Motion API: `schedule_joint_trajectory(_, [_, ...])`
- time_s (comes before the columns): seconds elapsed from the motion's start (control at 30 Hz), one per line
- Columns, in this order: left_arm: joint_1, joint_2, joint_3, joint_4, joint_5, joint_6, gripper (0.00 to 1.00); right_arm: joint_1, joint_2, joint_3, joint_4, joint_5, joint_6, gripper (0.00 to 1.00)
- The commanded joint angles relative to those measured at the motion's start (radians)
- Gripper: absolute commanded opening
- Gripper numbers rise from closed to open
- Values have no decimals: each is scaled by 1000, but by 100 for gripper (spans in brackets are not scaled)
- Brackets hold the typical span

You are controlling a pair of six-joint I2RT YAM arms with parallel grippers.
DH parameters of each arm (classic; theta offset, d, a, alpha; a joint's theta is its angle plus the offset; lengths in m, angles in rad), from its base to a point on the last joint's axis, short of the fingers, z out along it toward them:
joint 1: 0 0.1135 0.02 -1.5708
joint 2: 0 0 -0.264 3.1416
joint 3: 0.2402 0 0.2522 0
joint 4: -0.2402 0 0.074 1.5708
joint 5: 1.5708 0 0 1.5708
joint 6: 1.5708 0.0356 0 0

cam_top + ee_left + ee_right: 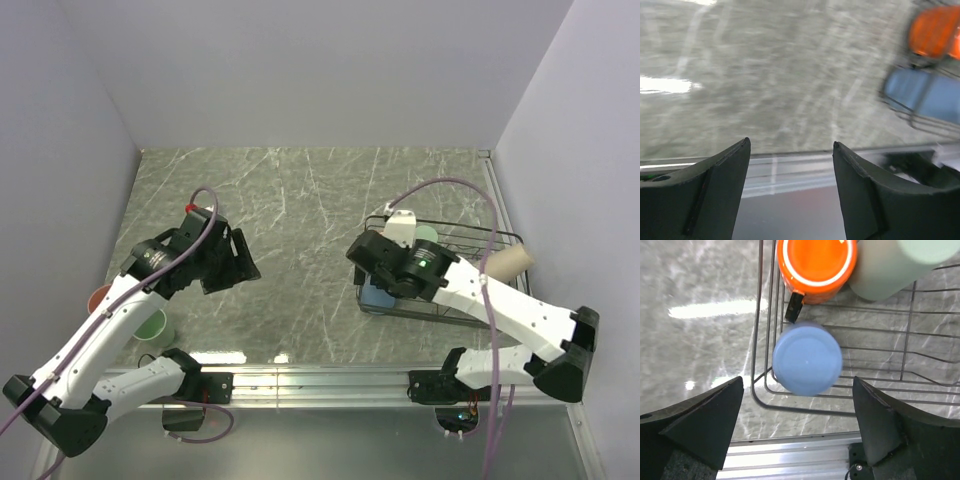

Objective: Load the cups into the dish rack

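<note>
The dark wire dish rack (470, 240) stands at the right. A blue cup (807, 358) sits upside down in its near left corner, beside an orange mug (816, 262) and a pale green cup (900, 265). A beige cup (510, 263) lies at the rack's right edge. My right gripper (797, 381) is open and empty above the blue cup, and it also shows in the top view (372, 268). My left gripper (238, 260) is open and empty over the bare table, left of centre. A salmon-pink cup (100, 297) and a pale green cup (152, 323) stand at the near left, partly under the left arm.
The left wrist view is blurred, with its gripper (790, 143) over the bare table and the rack at far right. White walls close the table at the left, back and right.
</note>
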Motion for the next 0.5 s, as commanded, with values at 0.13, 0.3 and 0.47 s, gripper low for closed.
schedule_joint_trajectory(0.13, [41, 80, 80, -258, -360, -33, 74, 8, -107, 124, -141, 104, 67, 97])
schedule_joint_trajectory(0.3, [216, 86, 18, -237, -352, 33, 78, 8, -152, 153, -160, 110, 56, 98])
schedule_joint_trajectory(0.47, [313, 158, -3, -177, -373, 64, 77, 5, -181, 147, -149, 86, 19, 98])
